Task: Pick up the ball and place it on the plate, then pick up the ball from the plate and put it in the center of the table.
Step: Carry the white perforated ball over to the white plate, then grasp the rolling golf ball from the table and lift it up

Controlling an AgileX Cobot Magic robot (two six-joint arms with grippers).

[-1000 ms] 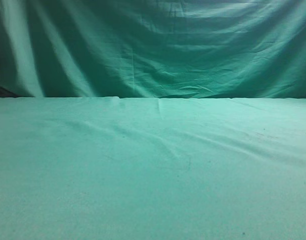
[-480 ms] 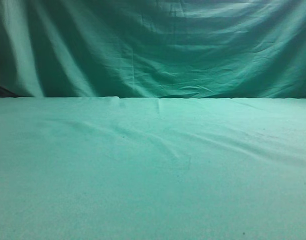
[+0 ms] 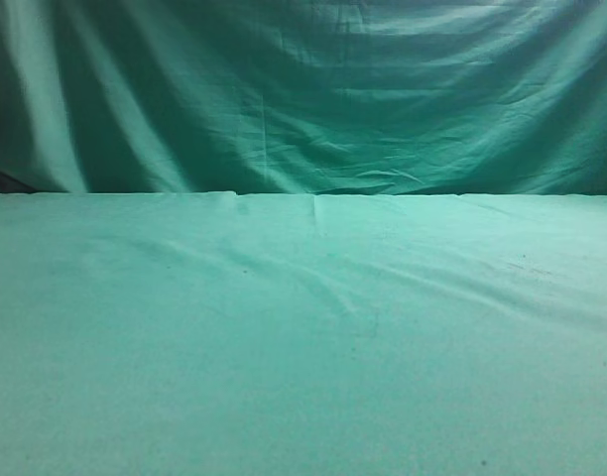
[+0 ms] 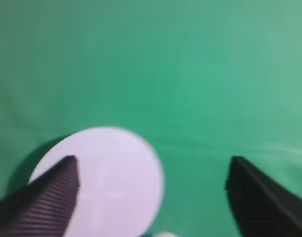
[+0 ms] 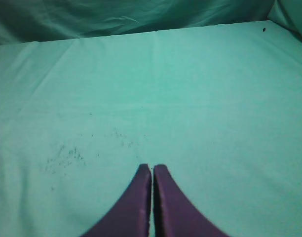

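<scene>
L gripper spread wide above plate; ball barely peeks at bottom edge between fingers. R gripper pressed together, empty, over table.

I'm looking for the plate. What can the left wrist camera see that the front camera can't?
Only the left wrist view shows the white plate, seen between the open left gripper, plus a white sliver at the bottom edge, too cut off to name. Of the two, only the exterior view shows the draped backdrop curtain. Both show the green table.
</scene>
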